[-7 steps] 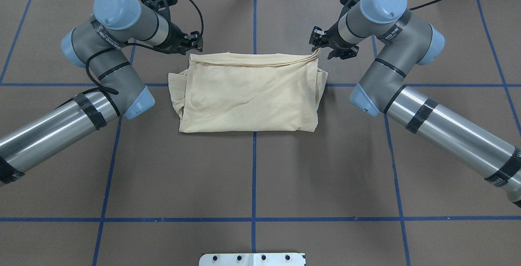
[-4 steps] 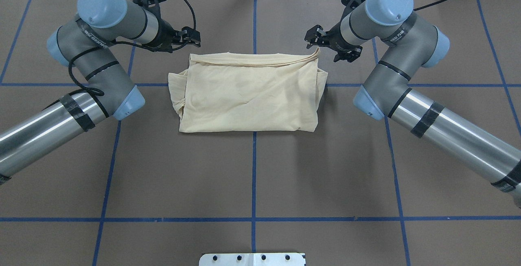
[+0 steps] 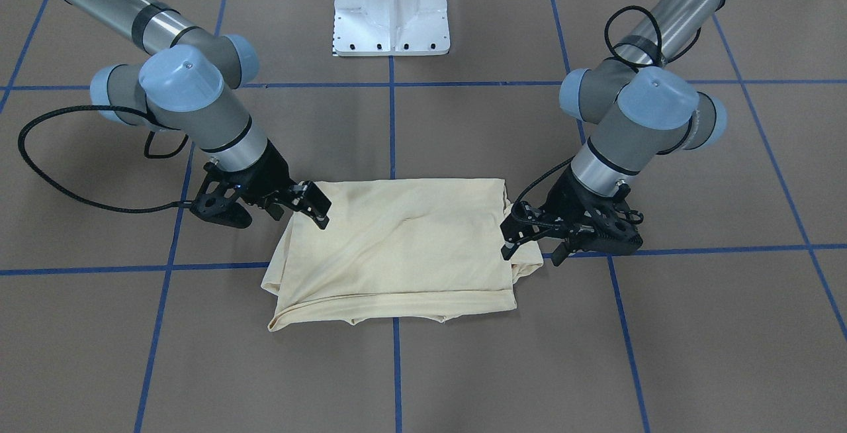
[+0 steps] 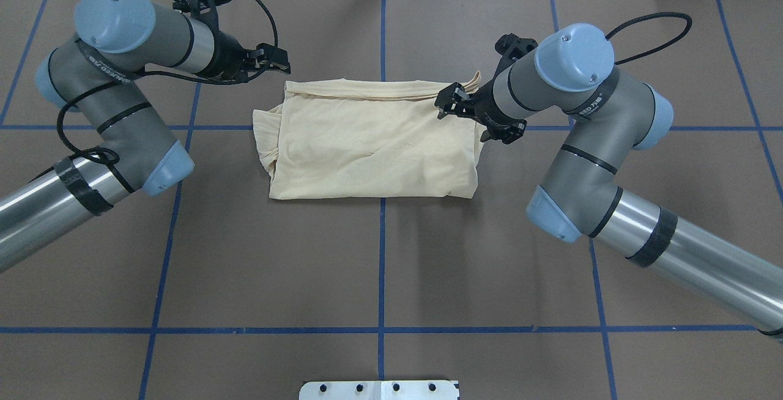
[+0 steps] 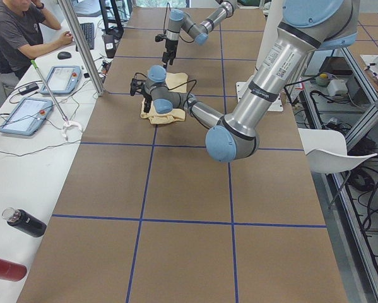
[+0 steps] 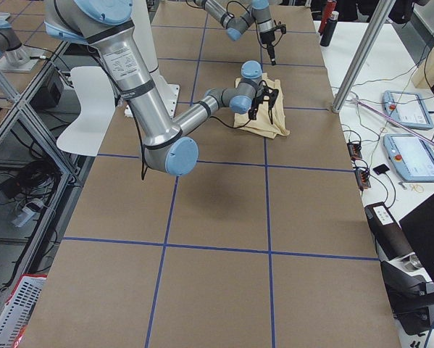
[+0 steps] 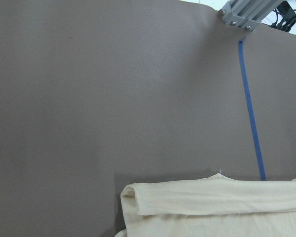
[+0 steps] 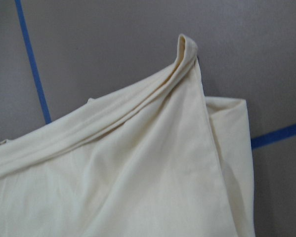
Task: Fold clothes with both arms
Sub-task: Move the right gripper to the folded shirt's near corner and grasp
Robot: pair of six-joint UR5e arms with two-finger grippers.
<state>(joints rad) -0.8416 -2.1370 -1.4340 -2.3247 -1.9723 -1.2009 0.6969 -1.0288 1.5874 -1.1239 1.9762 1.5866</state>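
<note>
Regrasp stage between folds, judging by the layout. Folded long-sleeved T-shirt [image 4: 373,143] flat at frame centre on the tabletop [image 4: 379,265]. Right hand [image 4: 446,103] spread, empty, over the upper-right corner. Left hand [image 4: 278,62] spread, empty, just off the upper-left corner. Next: move to the lower corners and pinch all layers together.

Probably a robotics lab: blue-taped brown table [image 5: 176,208], teach pendant [image 6: 418,156], aluminium post [image 5: 81,47], seated person [image 5: 18,31].

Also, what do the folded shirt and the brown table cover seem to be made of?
The shirt looks like thin knit cotton, matte: soft creases, rolled edges. The table cover is perhaps brown paper or card: flat, no sheen.
</note>
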